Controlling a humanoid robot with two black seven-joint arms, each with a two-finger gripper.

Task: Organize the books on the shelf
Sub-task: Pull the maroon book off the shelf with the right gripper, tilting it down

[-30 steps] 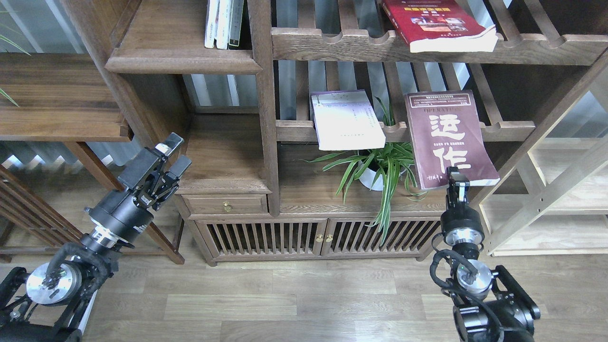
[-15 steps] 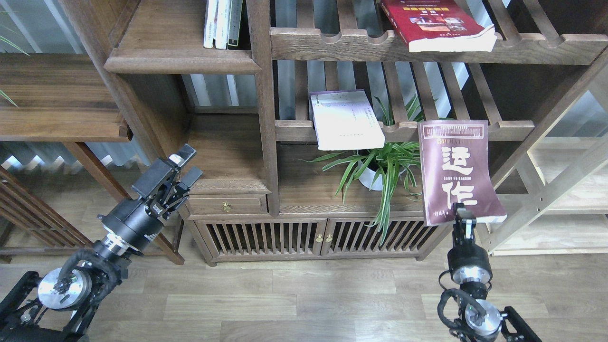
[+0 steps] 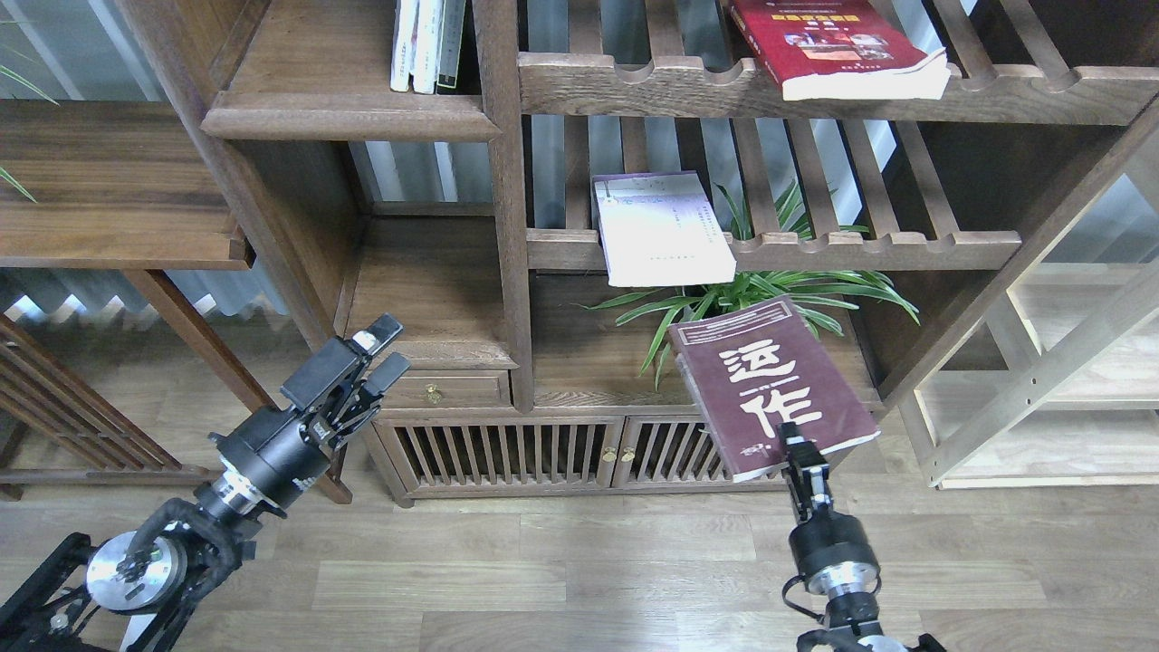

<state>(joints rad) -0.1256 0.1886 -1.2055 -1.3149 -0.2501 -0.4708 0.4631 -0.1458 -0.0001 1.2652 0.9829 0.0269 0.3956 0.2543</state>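
My right gripper [image 3: 799, 450] is shut on the lower edge of the maroon book [image 3: 770, 385] with big white characters. It holds the book tilted in the air in front of the low cabinet, below the slatted rack. The pale white-lavender book [image 3: 661, 226] lies on the middle slatted rack and overhangs its rail. On the top slatted rack lies the thick red book [image 3: 833, 45]. The solid dark-brown shelf [image 3: 349, 116] is at the upper left, with thin books standing at its right end. My left gripper [image 3: 387, 349] is open and empty, near the small drawer.
A potted spider plant [image 3: 779, 290] sits on the cabinet top behind the held book. The low cabinet has slatted doors [image 3: 543, 453] and a drawer [image 3: 435, 389]. A pale light-wood rack [image 3: 1041, 380] stands at the right, a dark side shelf [image 3: 109, 181] at the left.
My right gripper has drawn the maroon book off the middle slatted rack, down and to the left, turning it. My left gripper has shifted down and to the right, still open.
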